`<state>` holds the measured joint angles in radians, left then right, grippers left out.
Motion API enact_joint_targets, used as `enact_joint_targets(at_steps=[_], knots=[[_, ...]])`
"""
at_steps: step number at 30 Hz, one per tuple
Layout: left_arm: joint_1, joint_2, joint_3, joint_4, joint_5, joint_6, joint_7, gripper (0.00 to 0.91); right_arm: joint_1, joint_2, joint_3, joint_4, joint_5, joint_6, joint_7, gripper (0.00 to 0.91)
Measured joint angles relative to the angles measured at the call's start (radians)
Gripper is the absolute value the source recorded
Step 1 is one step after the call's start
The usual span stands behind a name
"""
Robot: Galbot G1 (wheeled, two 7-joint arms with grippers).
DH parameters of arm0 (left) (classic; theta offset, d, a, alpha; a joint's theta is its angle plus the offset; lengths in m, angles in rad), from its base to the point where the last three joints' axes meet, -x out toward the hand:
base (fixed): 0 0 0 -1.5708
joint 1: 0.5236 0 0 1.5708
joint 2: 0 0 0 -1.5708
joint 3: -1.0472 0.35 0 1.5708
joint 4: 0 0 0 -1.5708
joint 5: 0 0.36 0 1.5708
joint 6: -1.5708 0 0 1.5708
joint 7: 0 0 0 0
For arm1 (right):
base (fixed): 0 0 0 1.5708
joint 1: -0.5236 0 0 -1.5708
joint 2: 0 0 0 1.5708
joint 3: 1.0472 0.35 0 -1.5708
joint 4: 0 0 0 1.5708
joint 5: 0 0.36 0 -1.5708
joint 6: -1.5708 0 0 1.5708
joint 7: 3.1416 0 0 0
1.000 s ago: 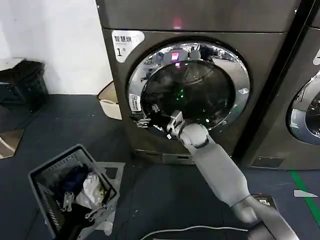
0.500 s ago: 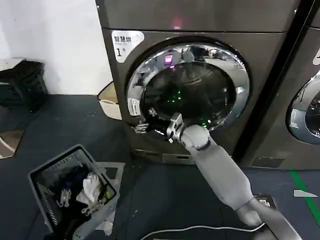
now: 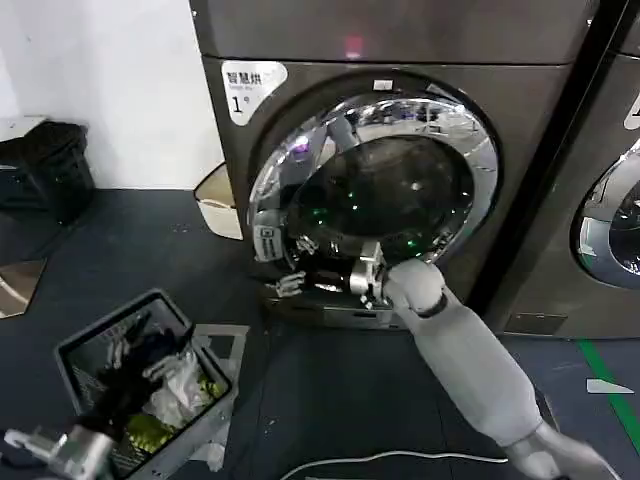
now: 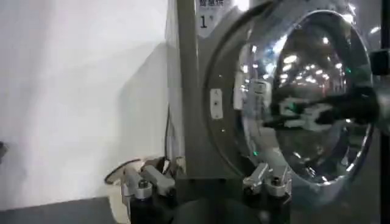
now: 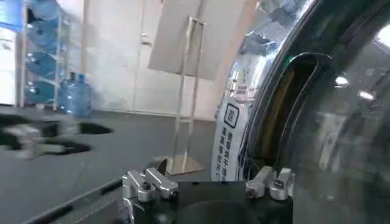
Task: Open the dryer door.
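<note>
The dryer door (image 3: 390,185), a chrome-ringed porthole with dark glass, stands slightly ajar on the dark machine labelled "1" (image 3: 243,90). Its left rim is swung out from the front. My right gripper (image 3: 292,284) sits at the door's lower left rim with its arm reaching up from the lower right. In the right wrist view the right gripper (image 5: 208,182) is open, with the door's chrome edge (image 5: 268,55) and a white sticker (image 5: 233,131) just beyond one finger. My left gripper (image 3: 50,445) hangs low at the left, open (image 4: 207,182), facing the door (image 4: 304,91) from the side.
A grey laundry basket (image 3: 75,345) with clothes stands on the dark floor at lower left. A second chrome-doored machine (image 3: 610,220) is at the right. A black crate (image 3: 45,165) and a pale tub (image 3: 220,205) sit by the white wall. A white cable (image 3: 400,460) lies near me.
The door's left rim has swung outward from nearly shut. My right gripper moved down and back with it. The left gripper has moved up a little at the lower left.
</note>
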<state>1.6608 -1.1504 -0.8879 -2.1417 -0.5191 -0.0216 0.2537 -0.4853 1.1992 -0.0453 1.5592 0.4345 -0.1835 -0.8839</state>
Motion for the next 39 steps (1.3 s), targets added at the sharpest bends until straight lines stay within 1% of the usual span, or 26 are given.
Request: enact_joint_targets(at_steps=[5,8,10,12,14,16,19,23,30,35,39], knots=[[-0.075,0.091,0.017,0.067,-0.068,-0.015,0.000,0.907,-0.037,-0.042,0.030,0.044,0.019,0.002,-0.082,0.907],[-0.112,0.144,0.035,0.108,-0.136,-0.036,0.001,0.907,-0.064,-0.065,0.055,0.068,0.035,0.003,-0.133,0.907],[-0.138,0.182,0.052,0.136,-0.189,-0.034,0.001,0.907,-0.087,-0.080,0.075,0.083,0.029,-0.004,-0.182,0.907],[-0.164,0.216,0.069,0.159,-0.217,-0.034,0.002,0.907,-0.110,-0.093,0.095,0.085,0.021,0.001,-0.223,0.907],[-0.192,0.250,0.088,0.181,-0.247,-0.034,0.005,0.907,-0.131,-0.105,0.112,0.082,0.016,0.014,-0.258,0.907],[-0.225,0.288,0.110,0.204,-0.284,-0.034,0.003,0.907,-0.157,-0.113,0.135,0.076,-0.025,0.040,-0.307,0.907],[-0.277,0.349,0.157,0.244,-0.337,-0.039,0.001,0.907,-0.190,-0.128,0.165,0.073,-0.036,0.065,-0.374,0.907],[-0.350,0.430,0.246,0.285,-0.362,-0.063,0.024,0.907,-0.229,-0.146,0.205,0.074,-0.035,0.081,-0.465,0.907],[-0.481,0.523,0.417,0.333,-0.420,-0.086,0.058,0.907,-0.279,-0.181,0.259,0.078,-0.019,0.098,-0.553,0.907],[-0.600,0.550,0.556,0.381,-0.475,-0.088,0.060,0.907,-0.303,-0.201,0.287,0.079,-0.007,0.110,-0.578,0.907],[-0.715,0.543,0.669,0.415,-0.486,-0.083,0.087,0.907,-0.328,-0.220,0.324,0.065,-0.002,0.125,-0.578,0.907]])
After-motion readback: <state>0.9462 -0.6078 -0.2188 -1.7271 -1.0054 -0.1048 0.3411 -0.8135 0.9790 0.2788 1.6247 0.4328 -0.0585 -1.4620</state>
